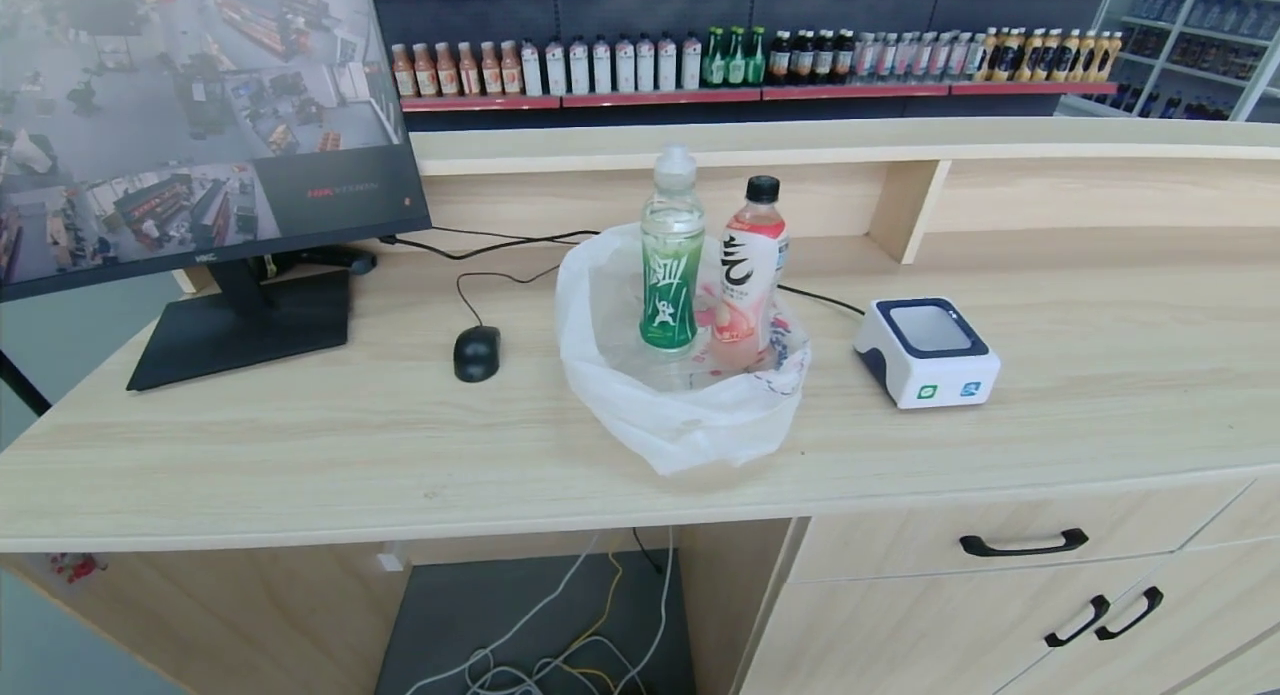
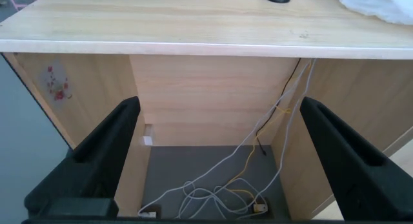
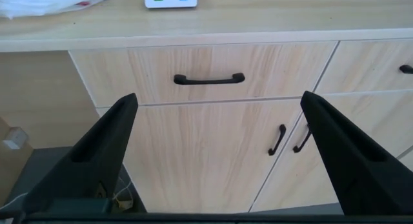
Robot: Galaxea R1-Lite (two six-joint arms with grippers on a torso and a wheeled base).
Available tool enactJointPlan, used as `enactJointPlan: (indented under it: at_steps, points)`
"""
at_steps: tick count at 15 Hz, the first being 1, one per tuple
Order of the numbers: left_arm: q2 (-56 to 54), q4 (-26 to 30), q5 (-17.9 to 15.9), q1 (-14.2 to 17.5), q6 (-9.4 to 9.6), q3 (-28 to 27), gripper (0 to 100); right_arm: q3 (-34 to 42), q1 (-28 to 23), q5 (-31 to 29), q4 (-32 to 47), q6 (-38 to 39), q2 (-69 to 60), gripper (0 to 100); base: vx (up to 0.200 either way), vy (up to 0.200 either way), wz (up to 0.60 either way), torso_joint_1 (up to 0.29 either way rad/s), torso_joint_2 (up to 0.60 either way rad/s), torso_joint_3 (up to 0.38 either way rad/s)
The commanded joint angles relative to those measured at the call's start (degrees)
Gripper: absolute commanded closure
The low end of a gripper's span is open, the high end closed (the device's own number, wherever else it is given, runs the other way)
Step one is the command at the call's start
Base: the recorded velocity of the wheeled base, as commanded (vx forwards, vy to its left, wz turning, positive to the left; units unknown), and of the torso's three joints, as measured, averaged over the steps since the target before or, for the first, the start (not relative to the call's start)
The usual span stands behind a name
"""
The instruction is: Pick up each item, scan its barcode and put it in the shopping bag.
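White character on green bottle (image 1: 670,297) label; black character on pink bottle (image 1: 751,267); two icons on scanner (image 1: 928,358).

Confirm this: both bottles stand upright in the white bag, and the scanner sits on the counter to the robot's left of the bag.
One detail is wrong. The scanner sits on the counter to the robot's right of the white bag, as the head view shows; it is the mouse that lies to its left. The rest holds: the green bottle and the pink bottle stand upright in the bag.
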Motion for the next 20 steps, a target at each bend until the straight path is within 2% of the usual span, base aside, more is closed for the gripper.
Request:
enactJointPlan:
  at_steps: [1,13,20]
  points:
    - [0.0,0.0,0.02,0.0,-0.05,-0.01,0,0.0,-0.01,0.03,-0.04,0.05,0.11,0,0.0,-0.2,0.0,-0.002,0.0,0.002]
    - [0.0,0.0,0.11,0.09,-0.4,-0.01,0,0.88,-0.1,0.21,0.67,2.77,0.11,0,0.0,-0.2,0.0,0.002,0.0,0.004]
    - [0.0,0.0,0.11,0.09,-0.49,-0.01,0,0.88,-0.1,0.21,0.67,2.69,0.2,0,0.0,0.0,0.0,0.0,0.0,0.0]
